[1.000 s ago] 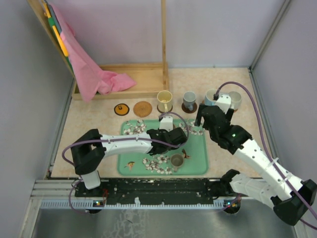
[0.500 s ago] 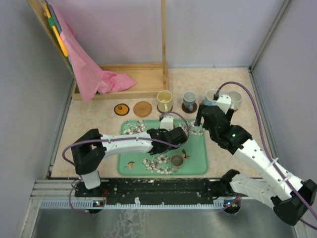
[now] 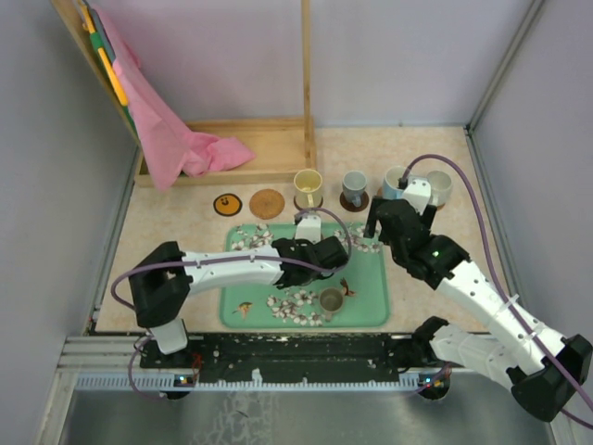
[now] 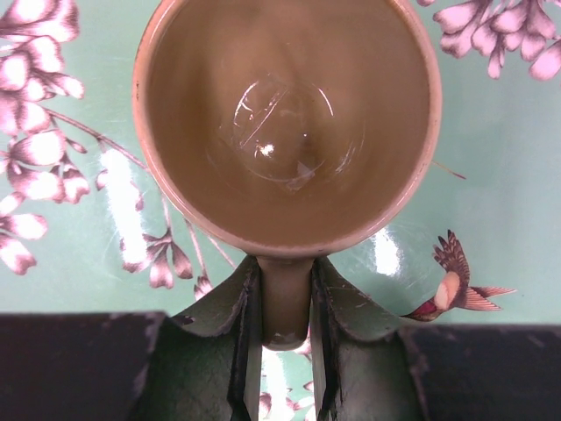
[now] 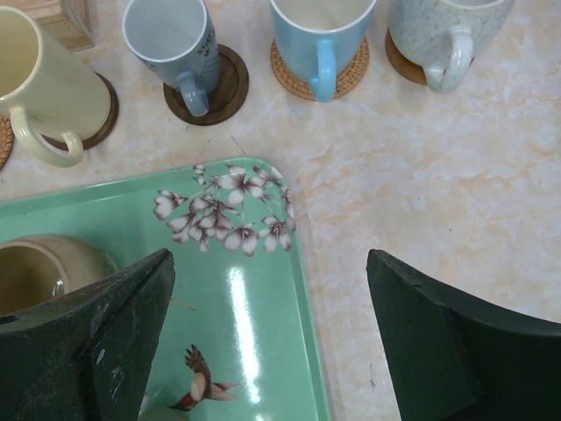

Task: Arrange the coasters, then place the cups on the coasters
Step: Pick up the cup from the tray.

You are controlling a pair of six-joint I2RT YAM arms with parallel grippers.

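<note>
Tan cup (image 4: 285, 132) upright on the green floral tray (image 4: 513, 158), handle clenched in the left claw (image 4: 285, 303), small dark cup (image 3: 331, 299) near it: two cups on the tray. Behind, on the worktop (image 5: 421, 202), four more on a coaster each – yellow cup (image 5: 39, 83), grey cup (image 5: 166, 35), pale blue cup (image 5: 320, 22), speckled white cup (image 5: 438, 26) – and left of them two bare ones, dark coaster (image 3: 227, 204) and tan coaster (image 3: 266, 203). Right claw (image 5: 272, 333) gapes, released, over the tray's far right corner.

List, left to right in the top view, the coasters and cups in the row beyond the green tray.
Dark coaster, bare → tan coaster, bare → yellow cup → grey cup → pale blue cup → white cup.
</note>
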